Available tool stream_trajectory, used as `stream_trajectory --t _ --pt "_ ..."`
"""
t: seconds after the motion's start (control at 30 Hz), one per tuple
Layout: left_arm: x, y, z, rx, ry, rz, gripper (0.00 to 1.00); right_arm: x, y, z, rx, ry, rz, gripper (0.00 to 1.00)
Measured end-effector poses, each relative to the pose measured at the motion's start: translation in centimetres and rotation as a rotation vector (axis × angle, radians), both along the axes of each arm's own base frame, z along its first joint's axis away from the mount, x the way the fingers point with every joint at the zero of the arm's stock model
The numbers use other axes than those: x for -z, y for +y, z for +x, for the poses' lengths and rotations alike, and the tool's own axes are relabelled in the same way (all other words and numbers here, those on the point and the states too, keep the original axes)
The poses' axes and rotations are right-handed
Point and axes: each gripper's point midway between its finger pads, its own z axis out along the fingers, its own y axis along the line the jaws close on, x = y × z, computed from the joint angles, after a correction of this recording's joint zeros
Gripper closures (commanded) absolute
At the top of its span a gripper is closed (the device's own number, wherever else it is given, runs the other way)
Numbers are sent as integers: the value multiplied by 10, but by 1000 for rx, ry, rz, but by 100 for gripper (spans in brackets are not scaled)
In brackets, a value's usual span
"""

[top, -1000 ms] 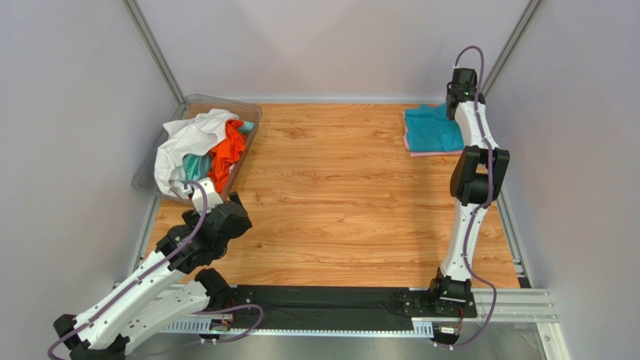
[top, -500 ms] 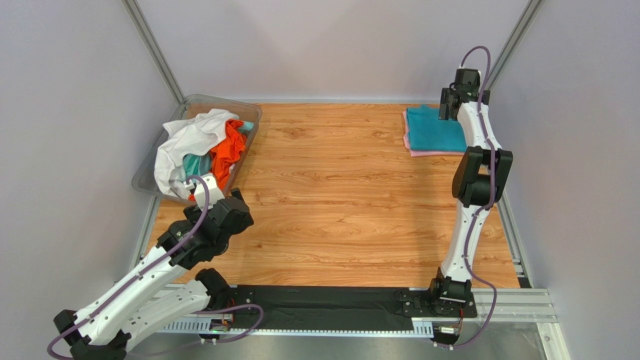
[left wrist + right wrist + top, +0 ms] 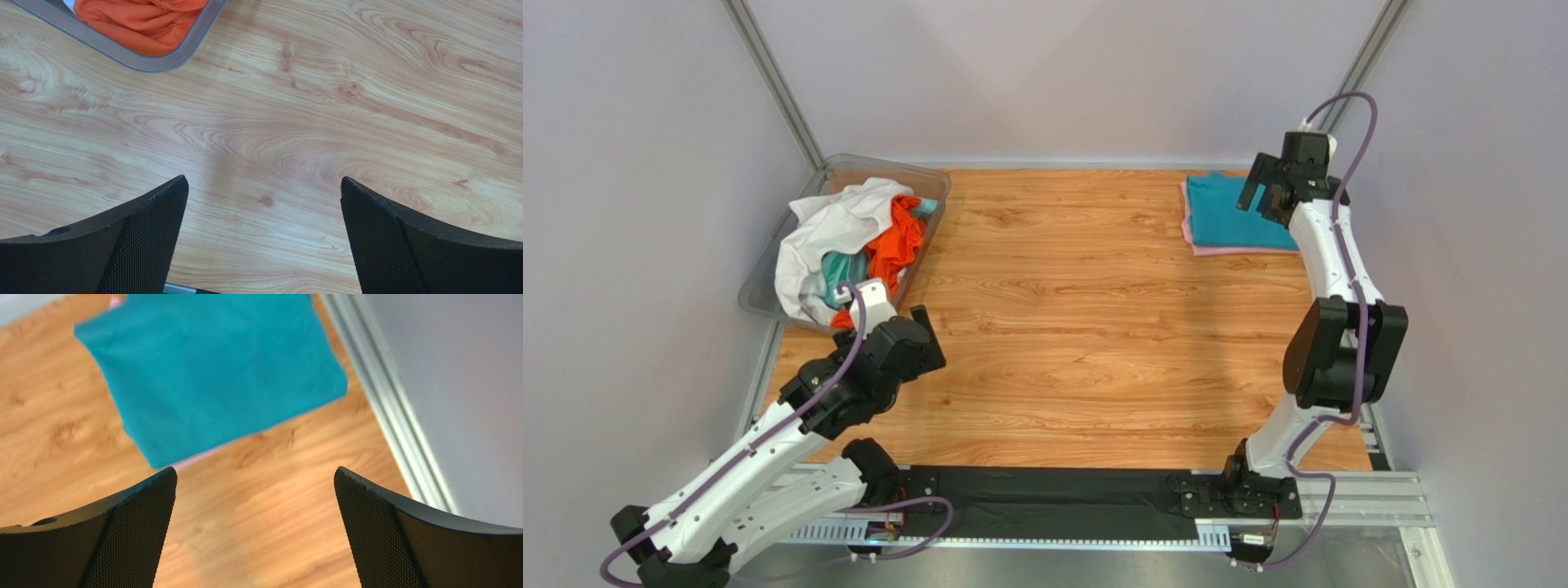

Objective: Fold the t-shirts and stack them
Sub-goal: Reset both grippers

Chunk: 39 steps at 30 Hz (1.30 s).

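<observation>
In the upper right of the top view, the teal-blue t-shirt lay folded flat on the wooden table. It rested on the pale pink t-shirt, of which only a thin edge showed along the lower and left sides. The right gripper hung above the near right corner of this stack, its jaws spread wide and holding nothing. In the right wrist view the teal fabric filled the upper middle of the frame, with bare wood between the two black fingers. A metal rail ran down the right side.

In the upper left of the top view, a clear plastic bin held a crumpled heap. A white t-shirt spilled over the top, with an orange t-shirt on its right side and a light aqua t-shirt tucked low between them (only a small patch of it showed).

The left gripper hovered just below the bin's near corner, released, with nothing between its jaws. In the left wrist view the bin's rounded rim and orange cloth sat in the upper left of the frame, apart from the fingers.
</observation>
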Motion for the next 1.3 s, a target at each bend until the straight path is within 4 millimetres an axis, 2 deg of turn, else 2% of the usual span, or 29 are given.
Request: stream_trajectory --t 0.17,0.3,0.5,0.73,0.9,1.1,1.3 --pt "-1 -8 1 27 2 -32 0 35 27 -49 -5 76 58 0" --pt "-2 -13 1 41 -4 -56 0 53 46 -87 -14 121 74 0" --pt "1 -13 -1 53 -12 -71 0 58 78 -140 -39 104 100 0" --pt "15 -11 -6 62 -13 -82 0 66 99 -191 -56 71 134 0" --pt "23 -11 -8 66 -14 -90 0 82 107 -216 -57 82 169 0" --pt "19 -11 -8 66 -38 -112 0 100 109 -241 -33 60 211 0" --pt "18 -11 -7 63 -45 -118 0 103 112 -253 -38 -19 252 0"
